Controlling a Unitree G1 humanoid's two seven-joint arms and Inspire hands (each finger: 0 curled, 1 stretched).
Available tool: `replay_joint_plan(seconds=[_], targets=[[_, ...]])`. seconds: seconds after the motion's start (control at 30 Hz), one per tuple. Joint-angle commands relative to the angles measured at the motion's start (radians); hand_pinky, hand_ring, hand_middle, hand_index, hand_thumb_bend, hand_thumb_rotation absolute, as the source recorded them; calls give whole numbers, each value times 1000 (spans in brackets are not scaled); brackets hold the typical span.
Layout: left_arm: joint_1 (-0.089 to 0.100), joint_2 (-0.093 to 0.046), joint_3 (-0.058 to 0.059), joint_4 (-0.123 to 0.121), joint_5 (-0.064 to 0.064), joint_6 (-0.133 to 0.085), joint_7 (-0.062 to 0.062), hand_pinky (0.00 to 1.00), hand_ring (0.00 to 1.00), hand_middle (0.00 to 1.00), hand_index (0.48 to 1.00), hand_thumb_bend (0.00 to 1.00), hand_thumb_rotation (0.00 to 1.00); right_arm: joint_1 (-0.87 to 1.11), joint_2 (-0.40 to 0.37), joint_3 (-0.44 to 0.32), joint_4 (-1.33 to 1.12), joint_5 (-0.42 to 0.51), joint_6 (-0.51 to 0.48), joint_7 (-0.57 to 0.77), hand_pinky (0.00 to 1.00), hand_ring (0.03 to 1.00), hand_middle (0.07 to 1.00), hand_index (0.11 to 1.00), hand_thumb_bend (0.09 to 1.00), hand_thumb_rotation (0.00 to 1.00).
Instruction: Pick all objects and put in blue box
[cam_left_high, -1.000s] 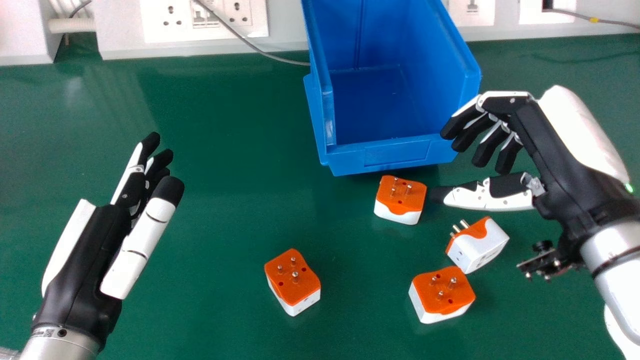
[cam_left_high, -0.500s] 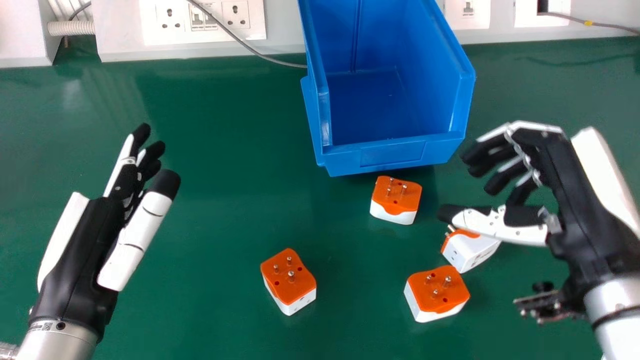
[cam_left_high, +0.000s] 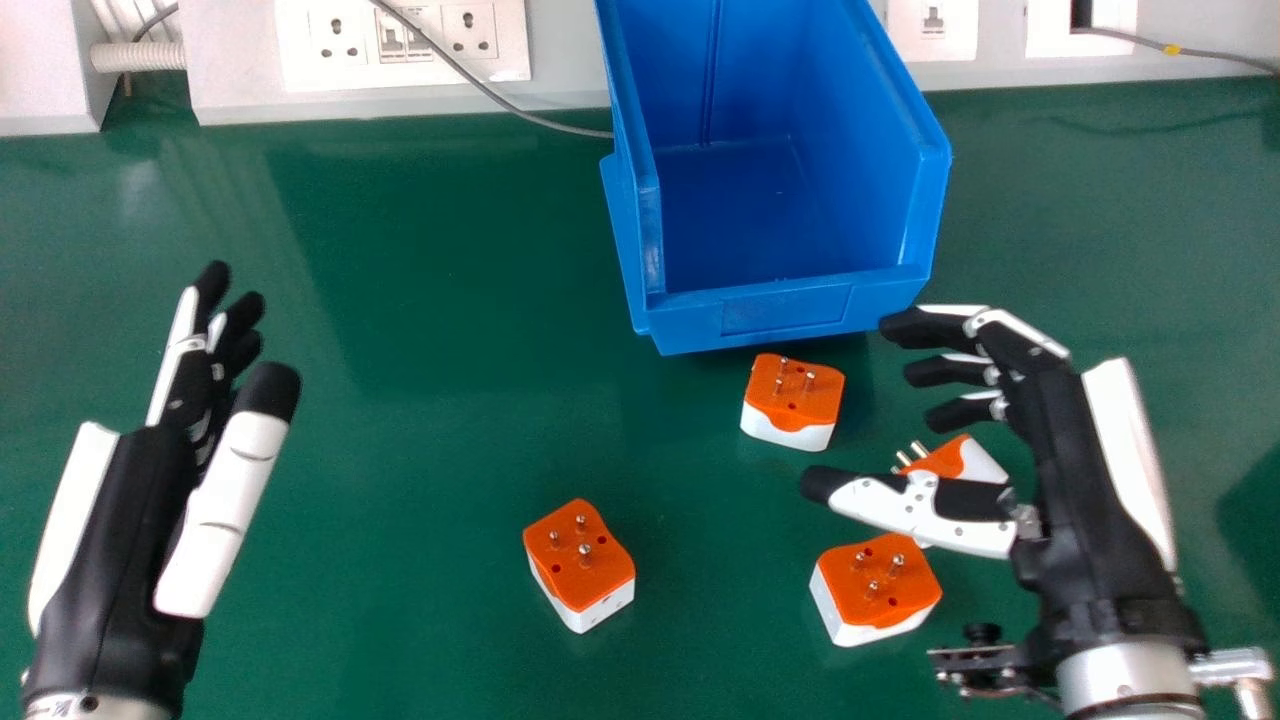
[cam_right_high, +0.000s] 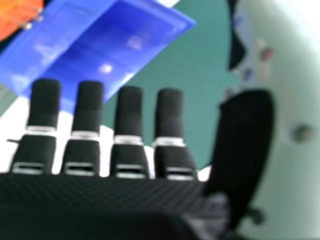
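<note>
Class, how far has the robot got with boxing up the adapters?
Nothing looks done: outside the blue box on the green table lie the front adapter nearest it, another adapter partly behind the right hand, a third adapter nearer the robot and the leftmost adapter. Nothing is in hand: that hand and the left hand are open. All four remain to box.

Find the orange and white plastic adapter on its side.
The adapter partly behind the right hand; its pins point sideways. Pins on the other three adapters point up.
</note>
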Motion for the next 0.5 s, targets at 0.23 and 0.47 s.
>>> replay_joint_plan(seconds=[0.23, 0.47], targets=[[81, -59, 14, -52, 50, -103, 66, 935, 962, 961, 979, 718, 957, -82, -22, 3, 164, 108, -215, 25, 627, 753, 819, 762, 720, 117], [107, -98, -14, -53, 43, -117, 77, 918, 953, 952, 974, 752, 946, -91, -47, -8, 194, 138, -244, 63, 688, 821, 885, 826, 705, 175]])
